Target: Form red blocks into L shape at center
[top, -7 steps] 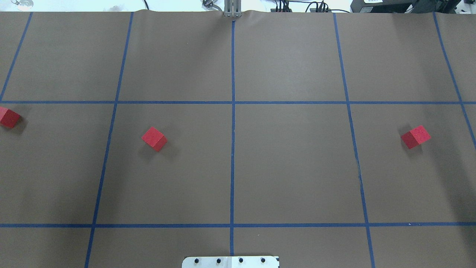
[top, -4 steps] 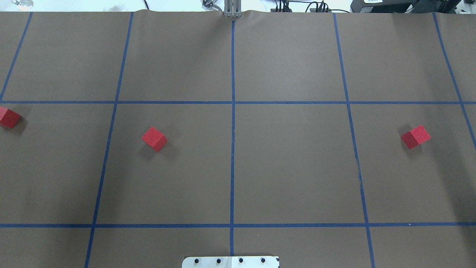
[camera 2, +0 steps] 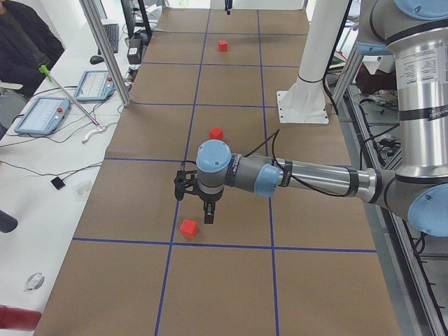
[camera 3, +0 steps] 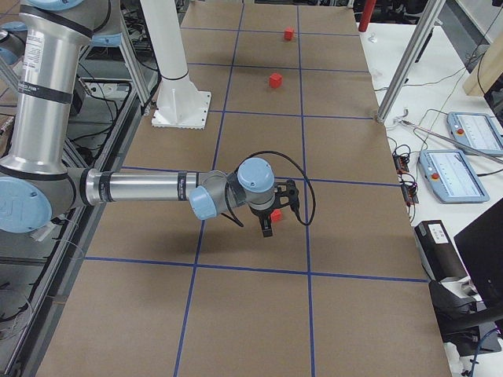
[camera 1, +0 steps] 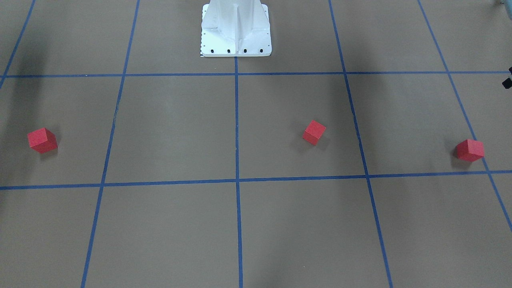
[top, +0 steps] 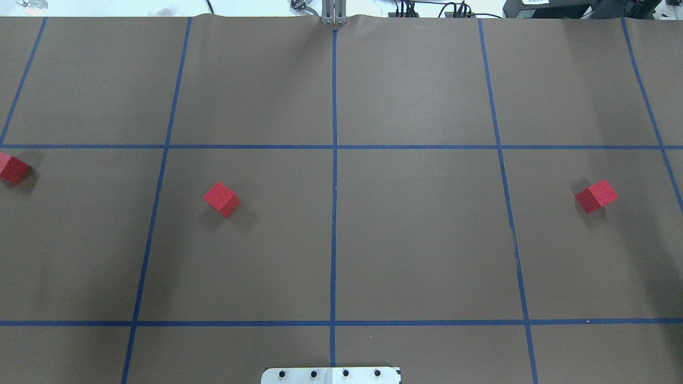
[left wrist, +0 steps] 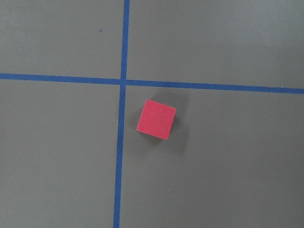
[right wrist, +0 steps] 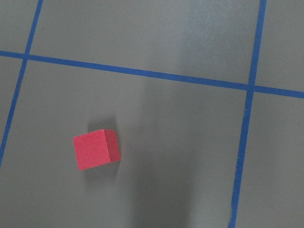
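Three red blocks lie apart on the brown floor. In the overhead view one is at the far left edge [top: 12,168], one left of the middle [top: 221,199], one at the right [top: 596,196]. The center [top: 333,234] around the middle blue line holds no block. My left gripper [camera 2: 208,217] hangs high above the far-left block [camera 2: 187,227]; that block shows in the left wrist view [left wrist: 156,119]. My right gripper [camera 3: 267,230] hangs by the right block [camera 3: 276,214], which also shows in the right wrist view [right wrist: 96,149]. Both grippers are open.
The white metal base [camera 1: 236,28] stands at the robot's side of the middle line. Aluminium posts [camera 2: 105,52] and tablets [camera 2: 40,114] stand along the operators' side. A seated person [camera 2: 24,42] is beyond the table's edge.
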